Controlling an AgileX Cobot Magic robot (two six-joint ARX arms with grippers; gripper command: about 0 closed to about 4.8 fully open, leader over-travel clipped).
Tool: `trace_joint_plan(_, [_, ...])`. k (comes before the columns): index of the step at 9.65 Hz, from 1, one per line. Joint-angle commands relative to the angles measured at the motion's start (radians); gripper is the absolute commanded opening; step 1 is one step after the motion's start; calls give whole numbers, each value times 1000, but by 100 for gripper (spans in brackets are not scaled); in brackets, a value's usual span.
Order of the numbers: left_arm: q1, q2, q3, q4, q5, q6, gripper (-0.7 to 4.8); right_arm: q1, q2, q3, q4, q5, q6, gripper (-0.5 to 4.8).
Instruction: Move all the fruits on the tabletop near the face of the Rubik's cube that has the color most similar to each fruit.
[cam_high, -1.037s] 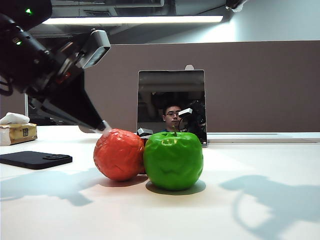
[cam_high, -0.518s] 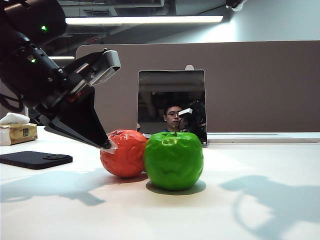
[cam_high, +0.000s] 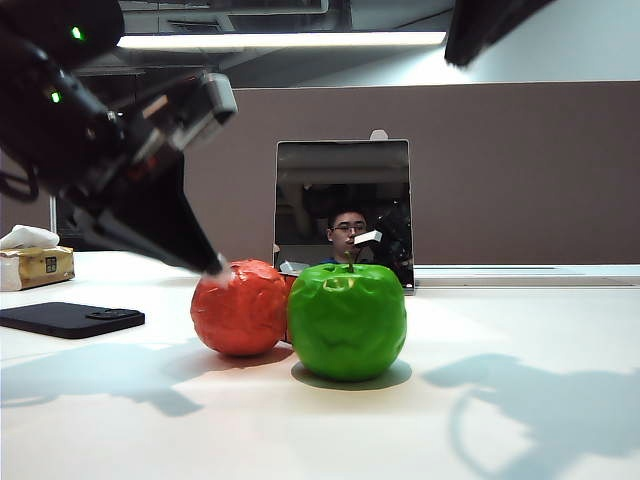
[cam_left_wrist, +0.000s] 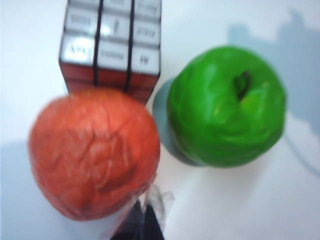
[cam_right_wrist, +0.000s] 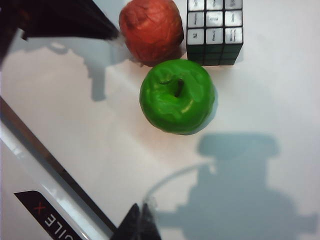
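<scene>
The orange-red ball (cam_left_wrist: 95, 155) rests against the red side of the white-topped Rubik's cube (cam_left_wrist: 111, 45). The green apple (cam_left_wrist: 227, 105) stands just beside both. My left gripper (cam_left_wrist: 145, 220) is shut on nothing, its taped tip at the ball's near side. In the exterior view the left gripper (cam_high: 215, 268) touches the upper left of the ball (cam_high: 240, 308), next to the apple (cam_high: 347, 320); the cube is hidden behind them. My right gripper (cam_right_wrist: 142, 222) is shut and empty, high above the table, looking down on the ball (cam_right_wrist: 151, 30), the cube (cam_right_wrist: 214, 31) and the apple (cam_right_wrist: 177, 95).
A dark mirror-like panel (cam_high: 343, 205) stands behind the fruits. A black phone (cam_high: 70, 318) and a tissue box (cam_high: 35, 262) lie at the far left. The right arm (cam_high: 490, 25) hangs at the top right. A dark strip (cam_right_wrist: 50, 190) marks the table's edge.
The left gripper dipped down against the ball, nudged it slightly toward the apple, then lifted a little. The right arm has come into view at the top right; its shadow shifted left.
</scene>
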Motion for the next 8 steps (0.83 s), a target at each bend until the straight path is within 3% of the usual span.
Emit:
trace_joint_plan(1, [-1,-153,1,-31,-33,-21,-5,1,27,-137,265,-139,52,-1])
trace_joint_plan(3, [-1,-163,2,-48,-66,-21,-5,2,91,-138,306,-171,66,-1])
trace_joint_plan(4, [-1,-165,2,-51,-75,-17,-5,97,210,-138,388,-190,70,-1])
trace_joint_plan(6, [-1,-165,2,-50,-74,-13,-5,152,217,-138,409,-116,84,-1])
trace_joint_plan(8, [-1,-165,2,-50,-74,-13,-5,148,256,-138,426,-109,97,-1])
